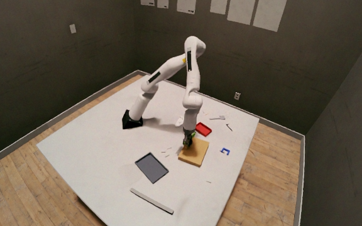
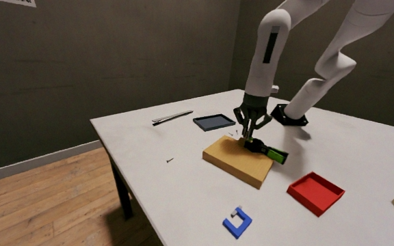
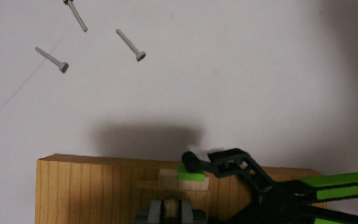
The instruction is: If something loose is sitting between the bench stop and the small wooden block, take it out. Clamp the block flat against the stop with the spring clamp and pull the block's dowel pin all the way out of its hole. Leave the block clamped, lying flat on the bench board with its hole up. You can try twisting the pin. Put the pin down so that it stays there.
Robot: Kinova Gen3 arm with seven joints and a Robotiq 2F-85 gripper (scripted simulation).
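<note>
The bench board (image 1: 194, 155) (image 2: 234, 158) (image 3: 80, 195) lies flat on the table. The spring clamp (image 2: 256, 146) (image 3: 275, 196), black with green handles, sits at the board's far edge in the wrist view. Its green pad (image 3: 191, 175) rests against light wood of the stop and small block; which part is which is hard to tell. My gripper (image 1: 188, 144) (image 2: 247, 136) (image 3: 171, 212) is low over the block, its fingers nearly together on the dowel pin (image 3: 171, 204), whose tan rounded top shows between them. The hole, the pin's lower part and any gap at the stop are hidden.
Several screws (image 3: 130, 45) lie beyond the board. A dark tray (image 1: 151, 167) (image 2: 214, 122), a red tray (image 1: 203, 129) (image 2: 316, 193) and a blue C-shaped piece (image 1: 227, 150) (image 2: 238, 229) stand around it. A long grey bar (image 1: 151, 201) lies farther off.
</note>
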